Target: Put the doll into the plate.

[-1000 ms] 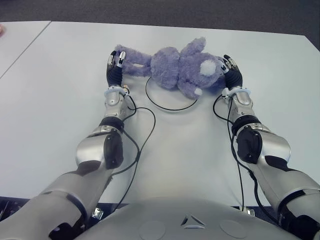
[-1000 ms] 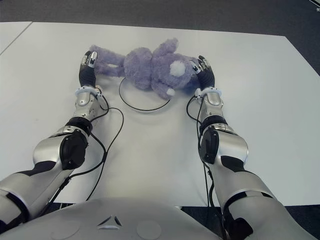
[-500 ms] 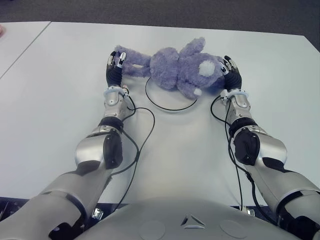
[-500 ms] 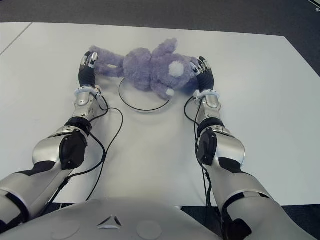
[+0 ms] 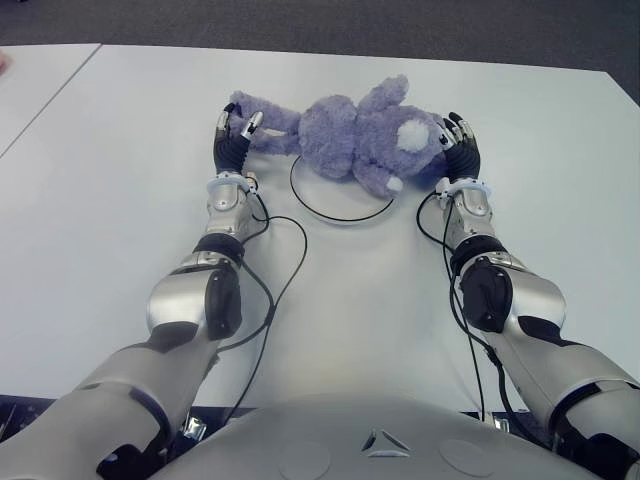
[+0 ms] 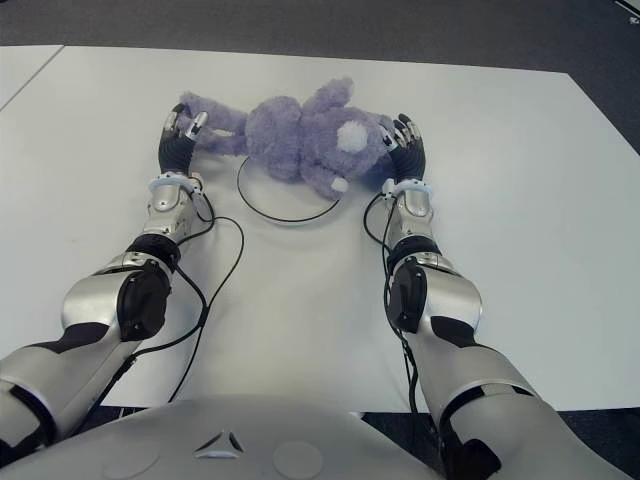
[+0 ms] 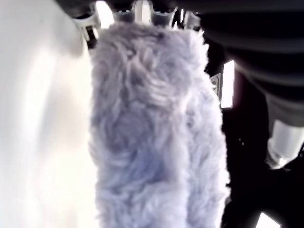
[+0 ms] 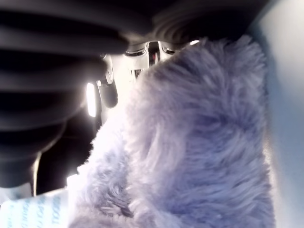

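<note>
A purple plush doll (image 5: 355, 135) lies stretched across the far rim of the plate (image 5: 340, 210), a thin dark ring on the white table (image 5: 120, 200). Its body and head overlap the ring's far edge, and its long limb reaches left past the ring. My left hand (image 5: 237, 128) is at the end of that limb (image 7: 152, 133). The fur lies along the palm, and the fingertips (image 7: 142, 8) stand spread beyond it. My right hand (image 5: 458, 135) is against the doll's head (image 8: 199, 142), fingers extended upward and not wrapped over the fur.
Black cables (image 5: 285, 270) run along both forearms over the table between me and the plate. A second white table (image 5: 35, 80) adjoins at the far left. The table's far edge (image 5: 400, 58) meets dark floor just behind the doll.
The left hand's fingers have spread a little wider at the doll's limb. The right forearm has swung slightly inward. The doll has barely moved.
</note>
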Motion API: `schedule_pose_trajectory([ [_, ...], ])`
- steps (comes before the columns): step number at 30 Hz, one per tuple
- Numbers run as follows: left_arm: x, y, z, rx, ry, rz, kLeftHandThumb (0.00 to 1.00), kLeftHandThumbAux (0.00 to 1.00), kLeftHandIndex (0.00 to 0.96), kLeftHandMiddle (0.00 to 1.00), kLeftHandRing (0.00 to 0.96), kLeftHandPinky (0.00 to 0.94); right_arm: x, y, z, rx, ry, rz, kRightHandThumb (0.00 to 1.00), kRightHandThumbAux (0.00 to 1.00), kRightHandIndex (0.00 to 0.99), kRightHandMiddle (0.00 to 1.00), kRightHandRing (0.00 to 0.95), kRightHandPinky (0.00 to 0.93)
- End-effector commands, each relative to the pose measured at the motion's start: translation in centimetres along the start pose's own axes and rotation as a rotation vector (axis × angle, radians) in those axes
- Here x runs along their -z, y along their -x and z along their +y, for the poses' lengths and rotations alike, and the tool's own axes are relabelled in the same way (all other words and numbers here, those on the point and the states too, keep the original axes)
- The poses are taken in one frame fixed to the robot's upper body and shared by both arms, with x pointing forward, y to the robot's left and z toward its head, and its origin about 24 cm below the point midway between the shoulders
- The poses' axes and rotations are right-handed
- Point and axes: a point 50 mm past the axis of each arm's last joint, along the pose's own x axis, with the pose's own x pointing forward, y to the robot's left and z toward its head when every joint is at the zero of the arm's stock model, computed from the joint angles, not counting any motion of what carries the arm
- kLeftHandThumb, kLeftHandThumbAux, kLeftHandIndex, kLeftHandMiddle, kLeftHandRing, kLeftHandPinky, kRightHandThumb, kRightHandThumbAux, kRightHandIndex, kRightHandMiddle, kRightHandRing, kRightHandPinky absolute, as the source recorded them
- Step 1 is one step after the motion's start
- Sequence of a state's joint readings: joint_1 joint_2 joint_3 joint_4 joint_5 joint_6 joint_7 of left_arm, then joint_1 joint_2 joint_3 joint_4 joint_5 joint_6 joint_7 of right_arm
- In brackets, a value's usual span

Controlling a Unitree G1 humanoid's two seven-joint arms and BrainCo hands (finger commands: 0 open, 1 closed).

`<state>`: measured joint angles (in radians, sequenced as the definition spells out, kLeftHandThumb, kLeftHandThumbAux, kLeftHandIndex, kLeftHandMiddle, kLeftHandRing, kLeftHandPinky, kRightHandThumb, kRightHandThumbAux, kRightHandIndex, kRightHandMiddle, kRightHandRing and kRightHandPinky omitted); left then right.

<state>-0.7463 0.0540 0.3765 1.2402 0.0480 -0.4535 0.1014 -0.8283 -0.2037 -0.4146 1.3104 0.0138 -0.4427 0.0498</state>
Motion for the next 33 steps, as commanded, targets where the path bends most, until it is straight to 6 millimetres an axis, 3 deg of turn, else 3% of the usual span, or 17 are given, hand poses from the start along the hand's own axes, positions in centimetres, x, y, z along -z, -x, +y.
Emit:
schedule_pose_trajectory([
  [1,9.9,6.1,2.6,-0.052,-0.092,0.423,0.0,0.597,0.021,0.069,0.079,0.1,6.0,2.9,0.3,0.054,-0.035,0.248,0.0,0.694,0.133,0.142,0.137,0.167],
  [23,10.2,6.3,2.6,-0.062,-0.111,0.442,0.0,0.659,0.057,0.112,0.128,0.158,8.9,5.0,0.2,0.08,-0.04,0.352,0.0,0.748,0.166,0.183,0.181,0.218],
  [33,10.2,6.3,2.7,-0.076,-0.111,0.454,0.0,0.668,0.068,0.121,0.137,0.169,9.8,5.8,0.4,0.078,0.027,0.371,0.0,0.834,0.153,0.176,0.177,0.214],
])
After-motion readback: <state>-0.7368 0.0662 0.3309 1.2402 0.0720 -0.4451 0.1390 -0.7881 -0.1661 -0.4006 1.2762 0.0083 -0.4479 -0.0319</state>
